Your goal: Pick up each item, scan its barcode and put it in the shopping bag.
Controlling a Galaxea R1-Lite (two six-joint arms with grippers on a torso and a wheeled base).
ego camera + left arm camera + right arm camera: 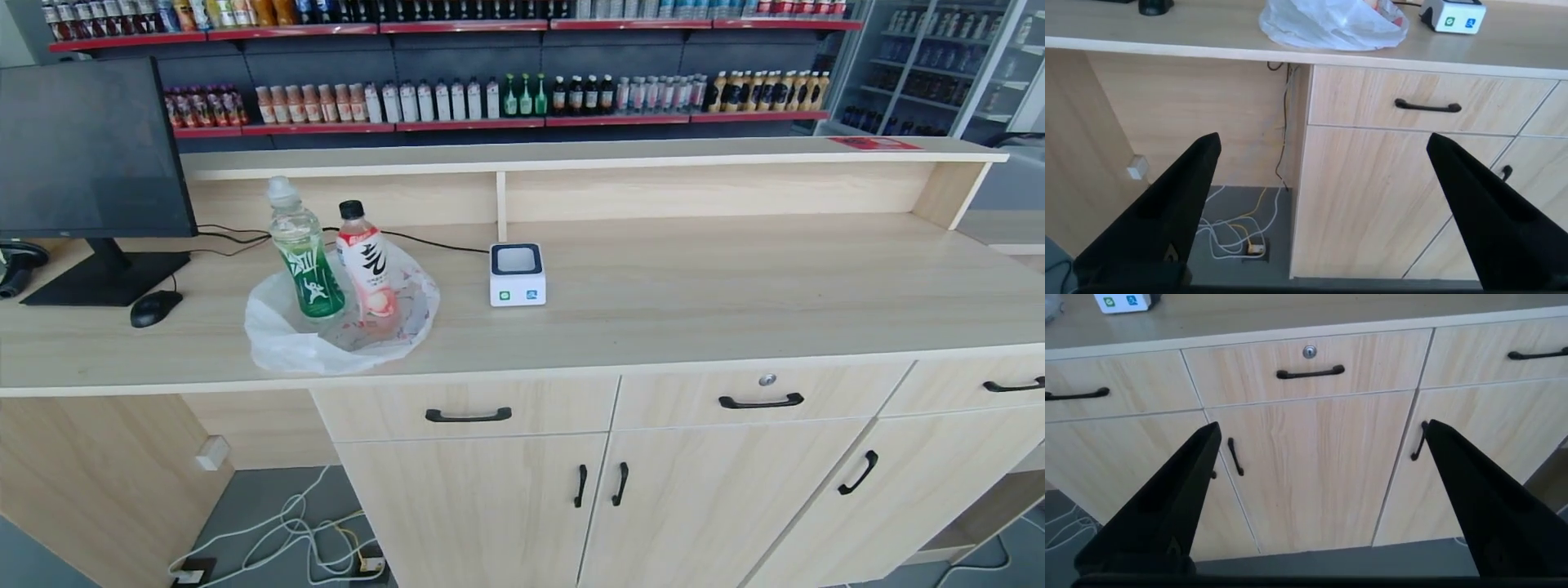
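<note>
**2 bottles stand in the shopping bag; both hands wait wide open below the bench**

In the head view, a white plastic shopping bag (277, 343) lies crumpled open at centre left of the frame, on a pale wood bench (735, 278). 2 bottles stand upright inside it, touching or nearly so. One is a green-labelled bottle (304, 253), and just to its right is a pink-and-white bottle (369, 265) with a black cap. A small white barcode scanner (517, 273) sits just right of the bag, near the frame's centre.

The left hand (1324, 137) and right hand (1321, 425) are each spread wide, hold nothing, and face the cabinet fronts under the bench.

Judging by this, the bagging looks finished, since I see no loose item left to scan.

The bag's front lip lies close to the bench's front edge. A monitor (86, 147) and a mouse (155, 308) crowd the left side, and a raised shelf runs along the back. The most room for an arm is over the right half of the bench.
</note>
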